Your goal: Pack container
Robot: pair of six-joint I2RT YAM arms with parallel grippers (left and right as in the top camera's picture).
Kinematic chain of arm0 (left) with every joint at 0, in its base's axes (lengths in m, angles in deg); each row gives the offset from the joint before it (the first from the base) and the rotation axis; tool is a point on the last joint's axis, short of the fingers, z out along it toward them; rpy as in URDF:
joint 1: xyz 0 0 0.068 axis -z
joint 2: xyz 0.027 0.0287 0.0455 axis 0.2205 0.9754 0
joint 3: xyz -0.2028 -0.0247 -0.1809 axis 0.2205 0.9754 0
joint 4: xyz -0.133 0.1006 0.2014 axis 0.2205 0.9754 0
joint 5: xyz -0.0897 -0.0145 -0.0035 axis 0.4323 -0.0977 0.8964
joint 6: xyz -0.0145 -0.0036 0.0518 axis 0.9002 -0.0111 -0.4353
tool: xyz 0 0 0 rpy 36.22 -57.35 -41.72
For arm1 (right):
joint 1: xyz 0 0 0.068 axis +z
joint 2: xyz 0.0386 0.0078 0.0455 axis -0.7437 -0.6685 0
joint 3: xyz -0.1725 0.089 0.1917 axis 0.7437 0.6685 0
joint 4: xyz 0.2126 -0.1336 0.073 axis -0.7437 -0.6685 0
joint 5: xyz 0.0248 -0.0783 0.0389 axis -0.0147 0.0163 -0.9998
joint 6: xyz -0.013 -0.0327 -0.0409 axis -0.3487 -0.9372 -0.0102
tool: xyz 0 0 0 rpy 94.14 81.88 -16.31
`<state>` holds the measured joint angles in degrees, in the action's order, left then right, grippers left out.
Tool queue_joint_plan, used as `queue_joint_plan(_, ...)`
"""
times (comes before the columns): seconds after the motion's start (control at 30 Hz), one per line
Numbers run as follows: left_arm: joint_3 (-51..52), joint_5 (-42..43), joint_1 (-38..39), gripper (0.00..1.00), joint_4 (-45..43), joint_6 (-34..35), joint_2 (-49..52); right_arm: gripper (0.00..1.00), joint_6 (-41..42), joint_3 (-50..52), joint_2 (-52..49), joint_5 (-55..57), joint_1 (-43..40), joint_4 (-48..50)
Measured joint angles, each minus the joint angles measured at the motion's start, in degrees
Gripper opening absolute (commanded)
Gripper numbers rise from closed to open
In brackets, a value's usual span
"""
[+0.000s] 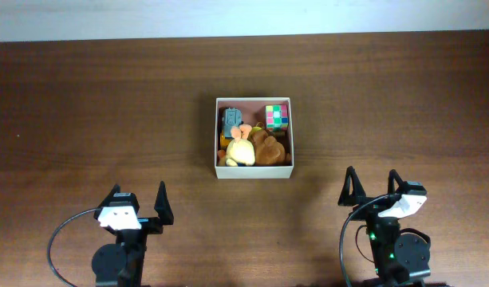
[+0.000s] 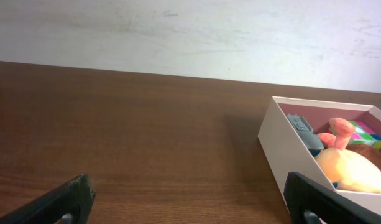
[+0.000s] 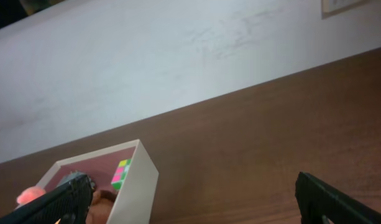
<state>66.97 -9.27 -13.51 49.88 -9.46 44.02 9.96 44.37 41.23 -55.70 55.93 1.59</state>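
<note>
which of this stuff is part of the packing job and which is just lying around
Job: container, with cube, grey toy, yellow plush and brown plush all inside it.
Lying about: nothing shows besides the table.

Left arm [image 1: 123, 239] folded, right arm [image 1: 394, 235] folded, jaws apart, empty

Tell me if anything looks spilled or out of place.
Nothing stands out. The container sits flat, the toys lie inside it, and the left end effector and right end effector sit open, clear of it.
</note>
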Motion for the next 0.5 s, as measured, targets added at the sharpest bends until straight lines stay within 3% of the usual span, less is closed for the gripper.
queue_joint_plan(0.5,0.0,0.0,0.0,1.0,0.0,0.0,0.0,0.99,-5.5,4.4,1.9,-2.7,0.0,-1.5)
